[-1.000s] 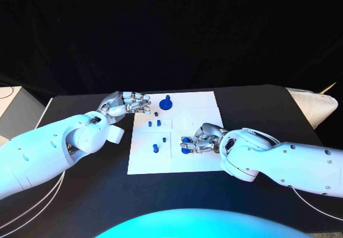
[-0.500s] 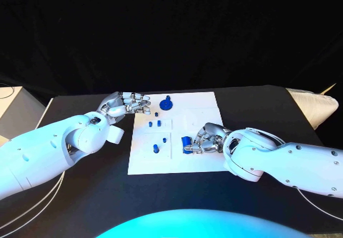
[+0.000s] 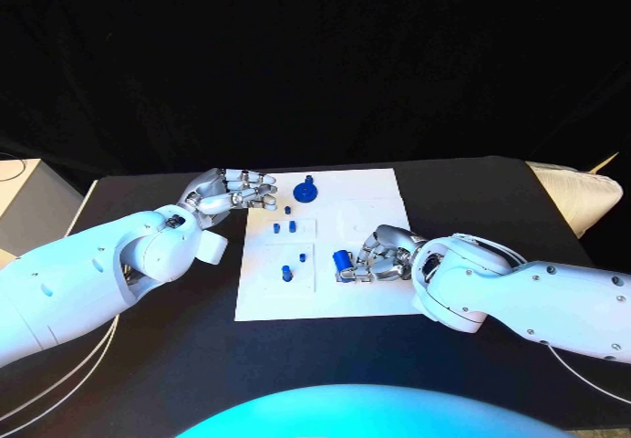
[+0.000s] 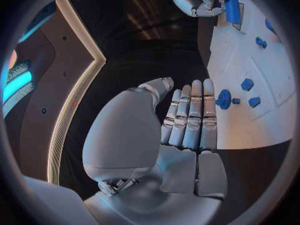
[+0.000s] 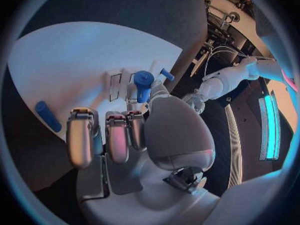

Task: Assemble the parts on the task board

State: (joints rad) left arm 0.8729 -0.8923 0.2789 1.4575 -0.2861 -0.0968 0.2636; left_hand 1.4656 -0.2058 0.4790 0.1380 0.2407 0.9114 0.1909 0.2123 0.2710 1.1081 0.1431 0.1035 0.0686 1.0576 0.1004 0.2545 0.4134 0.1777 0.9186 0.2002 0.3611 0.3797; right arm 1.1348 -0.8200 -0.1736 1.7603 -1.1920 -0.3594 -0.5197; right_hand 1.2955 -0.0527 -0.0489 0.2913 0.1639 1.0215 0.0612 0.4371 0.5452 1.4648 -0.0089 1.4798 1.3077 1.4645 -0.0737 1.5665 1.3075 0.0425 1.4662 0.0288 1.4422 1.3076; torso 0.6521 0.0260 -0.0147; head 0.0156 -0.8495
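a: what are you looking at on the board?

b: you have a white plate in the middle of the black table, with small blue parts on it. near the far edge sits a round disc part; lower down are a few small pegs and one upright peg. the part that matters is the blue cylinder, held at the near right of the board.

a: do the wrist cameras add anything?

b: yes. from the head you see the right hand crowded around the cylinder, but not how it holds it. the right wrist view shows the cylinder pinched at the thumb tip, with the other fingers curled in beside it, and a flat blue piece lying apart on the board (hard to pick out from above). the left wrist view shows the disc just past the left fingertips.

a: and the left hand?

b: your left hand sits at the board's far left corner, fingers straight and held together, holding nothing; they do not touch the disc.
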